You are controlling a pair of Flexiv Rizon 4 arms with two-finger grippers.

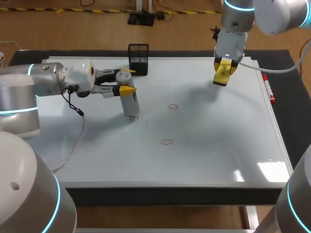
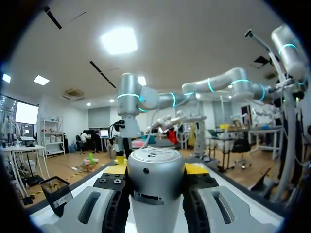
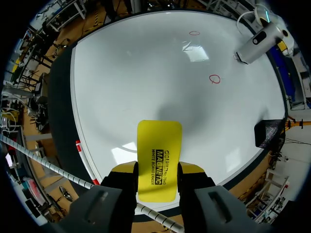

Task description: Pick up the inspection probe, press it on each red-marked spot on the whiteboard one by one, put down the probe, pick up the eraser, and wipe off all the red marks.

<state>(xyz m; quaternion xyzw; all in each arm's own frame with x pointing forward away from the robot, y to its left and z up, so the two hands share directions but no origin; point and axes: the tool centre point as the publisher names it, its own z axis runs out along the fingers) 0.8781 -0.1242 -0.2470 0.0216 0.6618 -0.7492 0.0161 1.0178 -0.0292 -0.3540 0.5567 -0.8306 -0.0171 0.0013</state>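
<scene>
Gripping silver-white cylindrical probe (image 1: 130, 103) btwn both fingers, L jaws hold it upright, tip on whiteboard (image 1: 214, 145) by faint red mark (image 1: 136, 118). R jaws clamp flat yellow eraser (image 3: 159, 165) w/ black print, above whiteboard's far right.

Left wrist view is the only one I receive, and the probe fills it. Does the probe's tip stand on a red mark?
Observer: Yes, as far as the head view shows. The probe stands upright between the left gripper's fingers, its tip on the whiteboard at a small red mark.
Operator: Are there other marks on the whiteboard?
Observer: Two red circles: one beside the probe, toward the right arm's side, and one nearer the front edge.
Operator: And where is the eraser?
Observer: The right gripper holds the yellow eraser between its fingers, above the whiteboard and apart from the marks.
</scene>
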